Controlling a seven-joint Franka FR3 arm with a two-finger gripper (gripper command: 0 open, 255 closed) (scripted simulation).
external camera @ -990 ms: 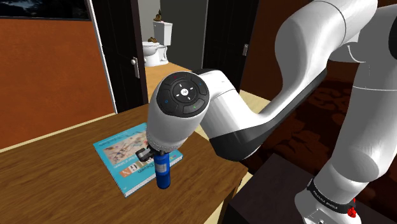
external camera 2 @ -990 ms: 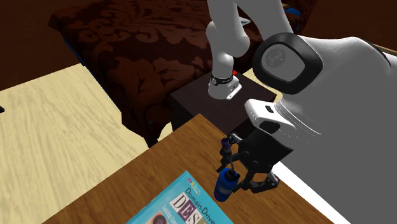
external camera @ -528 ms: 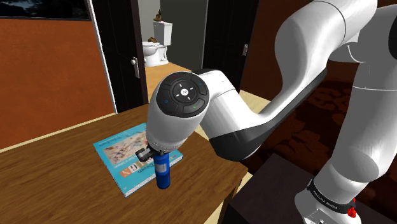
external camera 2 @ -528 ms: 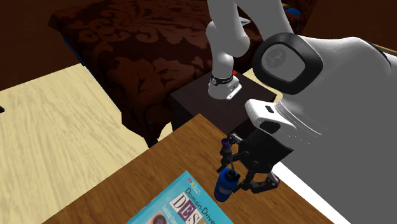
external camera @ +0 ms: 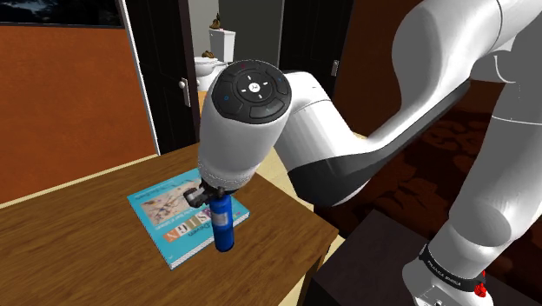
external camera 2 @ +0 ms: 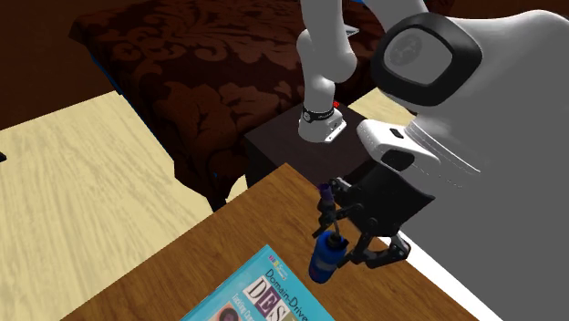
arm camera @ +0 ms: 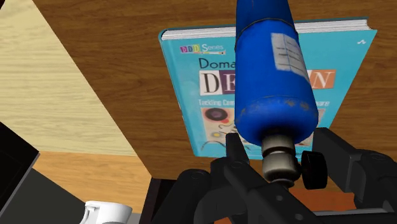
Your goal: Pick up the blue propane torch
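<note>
Blue propane torch (external camera: 223,223) hangs, in the shoulder view, under the arm's wrist. Its cylinder points down over the bare wood between the teal book (external camera: 165,217) and the table (external camera: 87,256) edge beside the stand (external camera: 378,261). The gripper (external camera: 207,198) sits at the torch's top end. The base looks just above the table top, though I cannot tell for certain that it is clear.

In the second exterior view the gripper (external camera 2: 351,244) is closed about the head of the torch (external camera 2: 323,260), and a thin burner tube rises beside the fingers. The cylinder hangs over the table just beside the book (external camera 2: 260,294), close to that same table (external camera 2: 255,219) edge.

In the wrist view the gripper (arm camera: 280,172) pinches the narrow grey neck. The whole blue cylinder (arm camera: 273,76) reaches out beyond the fingers, in front of the book (arm camera: 191,76).

The likely trouble lies in that hold. The fingers bear on a small round neck while the weight sits far from it, so a quick lift or swing could make the torch pivot or slide out. It would then fall onto the table, or roll over the nearby table edge. If the base is not yet clear, any sideways move could drag it across the table top and lever the neck loose. The burner tube beside the fingers could also catch on them if the torch twists.
</note>
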